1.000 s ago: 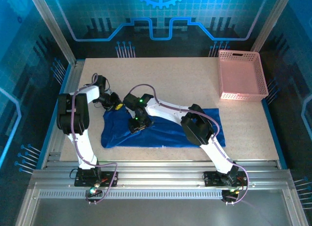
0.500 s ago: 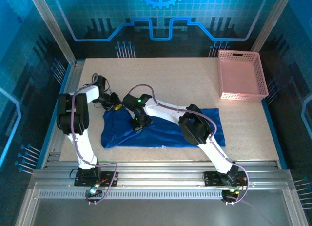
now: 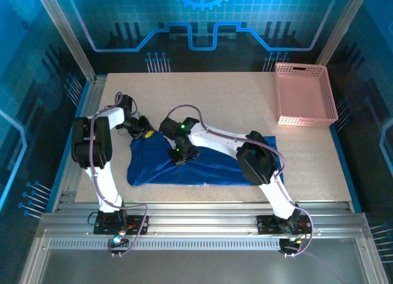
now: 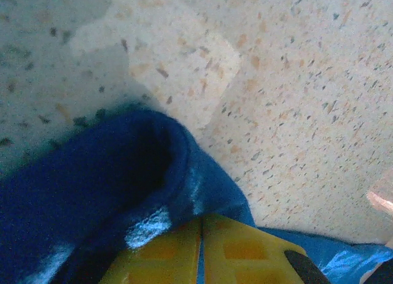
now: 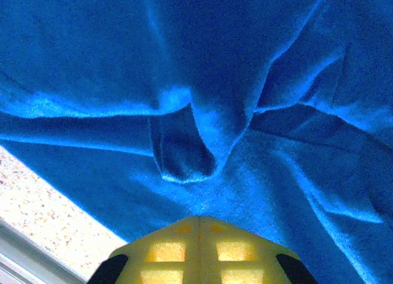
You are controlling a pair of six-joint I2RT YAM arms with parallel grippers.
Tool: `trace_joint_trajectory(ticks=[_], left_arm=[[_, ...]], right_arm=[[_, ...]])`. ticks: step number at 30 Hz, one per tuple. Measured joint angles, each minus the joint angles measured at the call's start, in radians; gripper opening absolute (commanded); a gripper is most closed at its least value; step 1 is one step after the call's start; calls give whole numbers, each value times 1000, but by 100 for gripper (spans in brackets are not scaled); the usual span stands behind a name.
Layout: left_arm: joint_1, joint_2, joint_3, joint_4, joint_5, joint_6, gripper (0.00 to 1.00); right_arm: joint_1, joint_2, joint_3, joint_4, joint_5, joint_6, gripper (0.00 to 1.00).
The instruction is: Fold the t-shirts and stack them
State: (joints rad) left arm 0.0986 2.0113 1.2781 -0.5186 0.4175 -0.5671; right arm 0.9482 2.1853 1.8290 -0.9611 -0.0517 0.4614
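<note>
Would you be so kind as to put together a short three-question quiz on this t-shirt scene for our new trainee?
1. True or false: the pink lattice basket stands at the far right corner of the table.
2. Pick one: the right gripper is (A) over the basket, (B) down on the blue t-shirt, (C) folded back at its base.
3. Fill in: the left gripper is at the t-shirt's far ____ corner.

Key: 1 true; 2 B; 3 left.
</note>
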Motion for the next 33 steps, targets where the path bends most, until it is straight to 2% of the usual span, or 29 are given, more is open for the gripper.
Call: trace_joint_trajectory(ticks=[2,3,5,9,19,24,30,33], left_arm=[[0,2,3,0,0,2,12],[0,3,4,0,0,2,12],[0,3,4,0,0,2,12],[0,3,4,0,0,2,12],[2,4,4,0,6,2,11],[3,4,4,0,7,2,11],[5,6,5,0,11,2,11],[5,10,10,-1,12,3,11]], right_arm=[[0,-4,-7,7,-7,-3,34],[0,-4,-7,12,-13,-6,43],[0,-4,-2,18,-30,-16,48],[2,27,63,24,-45,-18,49],[2,157,133,17,-45,-19,45],[0,169,152,-1,-23,-10,16],[0,163,149,-13,24,-11,2],[0,135,124,-19,45,-18,0]])
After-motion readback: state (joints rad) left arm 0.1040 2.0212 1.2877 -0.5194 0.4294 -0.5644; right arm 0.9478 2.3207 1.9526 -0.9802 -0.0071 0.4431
